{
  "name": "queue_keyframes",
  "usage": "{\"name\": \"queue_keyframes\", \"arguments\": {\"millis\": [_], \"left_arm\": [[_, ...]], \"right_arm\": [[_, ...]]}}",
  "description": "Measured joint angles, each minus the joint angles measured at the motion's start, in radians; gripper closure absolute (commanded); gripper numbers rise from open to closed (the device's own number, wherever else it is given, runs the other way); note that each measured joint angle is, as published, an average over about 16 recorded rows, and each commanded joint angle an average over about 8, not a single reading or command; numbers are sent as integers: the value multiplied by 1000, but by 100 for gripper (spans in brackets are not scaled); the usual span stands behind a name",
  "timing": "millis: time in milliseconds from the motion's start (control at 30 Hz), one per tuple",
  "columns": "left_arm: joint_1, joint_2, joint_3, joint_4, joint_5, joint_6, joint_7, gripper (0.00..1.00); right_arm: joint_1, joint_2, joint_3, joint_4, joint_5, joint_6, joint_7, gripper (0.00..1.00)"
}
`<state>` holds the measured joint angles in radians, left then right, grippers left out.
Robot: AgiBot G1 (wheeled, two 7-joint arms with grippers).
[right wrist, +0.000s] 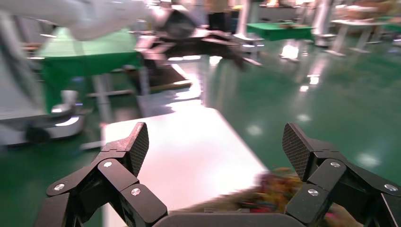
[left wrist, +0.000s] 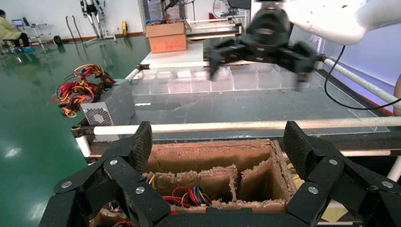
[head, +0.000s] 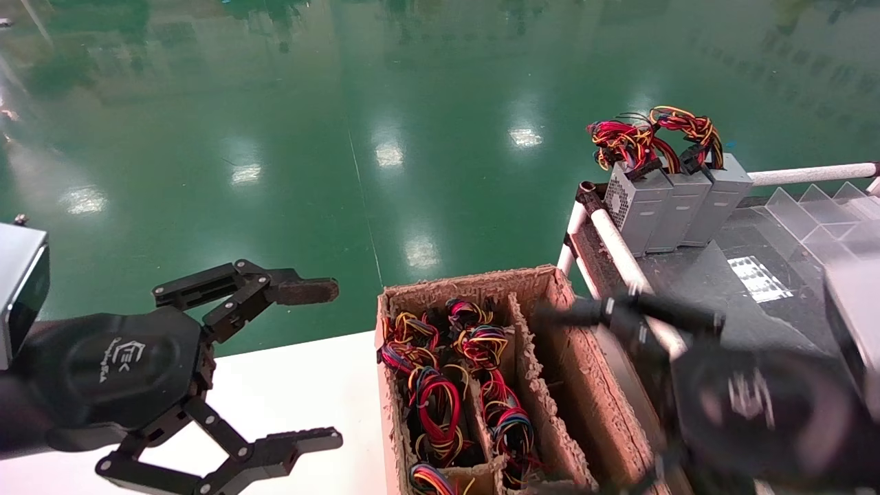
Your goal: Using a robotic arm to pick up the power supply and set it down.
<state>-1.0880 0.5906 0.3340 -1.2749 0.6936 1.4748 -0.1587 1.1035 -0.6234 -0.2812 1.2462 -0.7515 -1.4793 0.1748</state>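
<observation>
— Head view first. Where is the power supply (head: pixel 720 196)?

— Standing upright at the far corner of the dark table (head: pixel 694 282). It is the right-hand one in a row of three grey boxes (head: pixel 677 203) that touch side by side, and its orange-yellow-red wire bundle (head: pixel 691 127) sticks up on top. Nothing is holding it.

— And the right gripper (head: pixel 584 399)?

— Low on the right and blurred, with its fingers spread apart. It reaches over the dark table's near rail toward the cardboard box (head: pixel 467 282) and is well apart from the power supply.

— The left gripper (head: pixel 337 364)?

— Over the white table (head: pixel 289 385), just beside the cardboard box. Its jaws are wide open and hold nothing, and one fingertip pad looks brownish. The box's compartments hold coloured wire bundles (head: pixel 440 392).

— Left wrist view?

— The left gripper (left wrist: pixel 217 142) gapes over the cardboard box (left wrist: pixel 208 153). Beyond the white rail (left wrist: pixel 246 126), the end grey box (left wrist: pixel 109 106) of the row shows its fan grille. The right gripper (left wrist: pixel 257 66) hangs above the dark table (left wrist: pixel 236 106), fingers apart.

— Right wrist view?

— The right gripper (right wrist: pixel 215 142) has both pads wide apart and empty. The white table (right wrist: pixel 189 156) lies below it, with a blur of coloured wires (right wrist: pixel 279 191) at the near edge. I cannot see the power supply here.
</observation>
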Motion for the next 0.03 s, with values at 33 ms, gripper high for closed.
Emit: {"name": "queue_keyframes", "arguments": {"millis": [33], "left_arm": [[0, 0, 0, 0, 0, 0, 0, 0]], "right_arm": [[-8, 3, 0, 10, 5, -4, 3, 0]]}}
